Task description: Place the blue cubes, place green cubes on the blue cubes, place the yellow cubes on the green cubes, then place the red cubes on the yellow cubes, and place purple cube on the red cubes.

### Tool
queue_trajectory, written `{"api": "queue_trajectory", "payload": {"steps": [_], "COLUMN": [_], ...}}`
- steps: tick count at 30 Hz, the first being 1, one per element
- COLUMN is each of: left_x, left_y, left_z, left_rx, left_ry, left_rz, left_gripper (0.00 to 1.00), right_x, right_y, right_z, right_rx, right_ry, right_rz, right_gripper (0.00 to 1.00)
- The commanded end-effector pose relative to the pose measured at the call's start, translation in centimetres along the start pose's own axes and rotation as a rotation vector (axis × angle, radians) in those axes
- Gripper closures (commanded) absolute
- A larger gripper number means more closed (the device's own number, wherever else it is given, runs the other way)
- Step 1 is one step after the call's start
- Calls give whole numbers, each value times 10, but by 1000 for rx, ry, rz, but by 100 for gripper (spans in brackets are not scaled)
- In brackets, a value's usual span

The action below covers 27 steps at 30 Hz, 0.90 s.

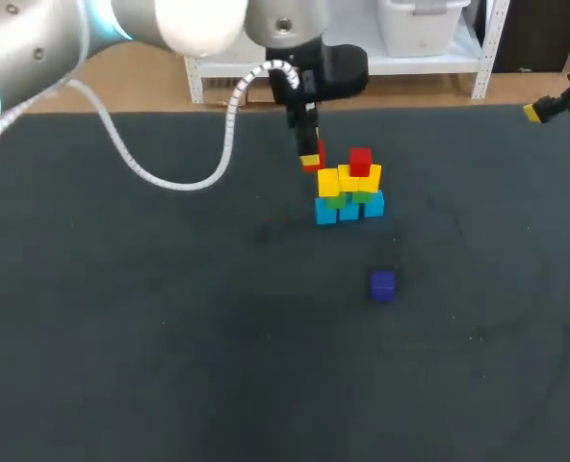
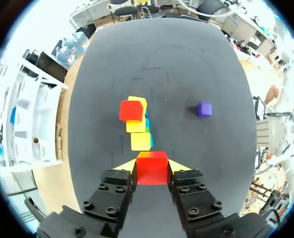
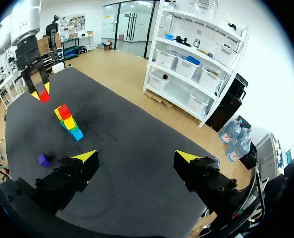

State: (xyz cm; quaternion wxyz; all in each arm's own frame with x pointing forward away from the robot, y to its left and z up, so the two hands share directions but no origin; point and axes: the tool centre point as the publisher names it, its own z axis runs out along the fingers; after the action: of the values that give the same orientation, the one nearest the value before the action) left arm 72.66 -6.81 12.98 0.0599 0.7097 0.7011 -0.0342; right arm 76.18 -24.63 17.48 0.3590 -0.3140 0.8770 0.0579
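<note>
Two red cubes matter here. One, the held red cube (image 2: 152, 167), is clamped from both sides between the yellow tips of the left gripper (image 2: 152, 166). It hangs clear of the table. The other, the placed red cube (image 2: 130, 110), already sits on top of the stack (image 1: 349, 192), at the end farthest from this gripper.

The stack is a short row with blue cubes (image 1: 373, 204) at the bottom, green cubes (image 1: 335, 201) on them, and yellow cubes (image 1: 352, 179) above those. In the left wrist view the row runs almost straight away from the gripper, roughly in line with its fingers. The nearest yellow cube (image 2: 140, 141) has a bare top. It lies directly ahead of the held red cube and lower than it, just beyond the fingertips. In the head view the held cube hangs just beside the stack, at about the height of the placed red cube and apart from it.

The purple cube (image 2: 204, 109) rests on the table ahead of the left gripper and off to one side, well apart from the stack.

The right gripper (image 3: 137, 158) has its fingers spread wide with nothing between them. It is well apart from the stack, so the left arm is by far the nearer.

The coming move seems to be a short advance and a descent onto the bare yellow top. The likely risk is nudging the placed red cube.
</note>
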Motion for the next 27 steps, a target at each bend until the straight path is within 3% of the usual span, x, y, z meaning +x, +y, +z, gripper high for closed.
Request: {"api": "queue_trajectory", "payload": {"steps": [1, 16, 27], "left_x": [-7, -25, -34], "left_y": [12, 5, 20], "left_z": [4, 18, 29], "left_rx": [52, 61, 38], "left_ry": [16, 7, 20], "left_rz": [-28, -4, 2], "left_gripper": [100, 100, 100], "right_x": [0, 0, 0], "right_y": [2, 2, 2], "right_z": [-1, -1, -1], "right_rx": [6, 6, 6], "right_ry": [0, 0, 0], "right_rz": [1, 1, 1], "right_gripper": [0, 0, 0]}}
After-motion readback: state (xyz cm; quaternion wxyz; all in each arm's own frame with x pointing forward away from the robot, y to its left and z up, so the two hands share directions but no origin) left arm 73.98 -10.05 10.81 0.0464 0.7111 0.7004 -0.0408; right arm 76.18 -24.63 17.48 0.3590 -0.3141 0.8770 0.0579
